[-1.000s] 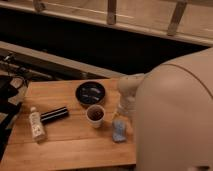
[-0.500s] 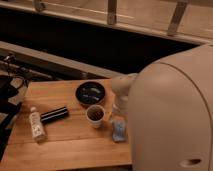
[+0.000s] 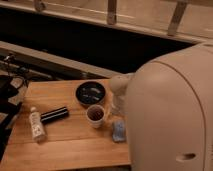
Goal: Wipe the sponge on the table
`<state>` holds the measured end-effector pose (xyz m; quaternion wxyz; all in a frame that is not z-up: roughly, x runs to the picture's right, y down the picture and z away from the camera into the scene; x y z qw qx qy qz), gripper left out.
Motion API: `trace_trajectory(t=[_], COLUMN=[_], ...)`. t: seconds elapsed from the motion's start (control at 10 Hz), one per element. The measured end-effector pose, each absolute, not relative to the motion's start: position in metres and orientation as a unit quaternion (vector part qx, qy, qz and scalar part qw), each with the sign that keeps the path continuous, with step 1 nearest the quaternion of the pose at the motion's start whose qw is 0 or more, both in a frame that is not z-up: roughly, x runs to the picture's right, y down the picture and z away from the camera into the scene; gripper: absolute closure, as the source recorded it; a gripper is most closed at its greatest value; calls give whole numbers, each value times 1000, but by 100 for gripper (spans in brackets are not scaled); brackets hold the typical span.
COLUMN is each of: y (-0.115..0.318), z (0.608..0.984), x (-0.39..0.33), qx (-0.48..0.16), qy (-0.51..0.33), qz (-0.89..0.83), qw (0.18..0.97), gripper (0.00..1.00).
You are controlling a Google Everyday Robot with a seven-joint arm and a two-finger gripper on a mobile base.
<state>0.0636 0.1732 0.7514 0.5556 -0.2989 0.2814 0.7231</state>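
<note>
Note that the arm housing (image 3: 170,115) now covers more of the table (image 3: 65,145) at the right. The gripper (image 3: 118,102) hangs just above the sponge (image 3: 119,131), right of the cup (image 3: 95,115). You cannot tell its grip state. The sponge has hardly shifted, so wiping travel is probably slight.

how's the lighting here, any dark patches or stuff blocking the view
Camera view: dim, warm light, with the table the best-lit area and the band behind it almost black. Camera view: the robot's pale body fills the right side and hides the table's right edge. Camera view: the gripper hangs just above the sponge, right of the cup.
</note>
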Motion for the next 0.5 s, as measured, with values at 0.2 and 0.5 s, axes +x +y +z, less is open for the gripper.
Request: trace_trajectory(t=[0.2, 0.5], y=[171, 173], z=[754, 758], x=[69, 80], qx=[-328, -358], qy=[256, 247], qz=[716, 708], qw=[560, 557], gripper=[34, 34])
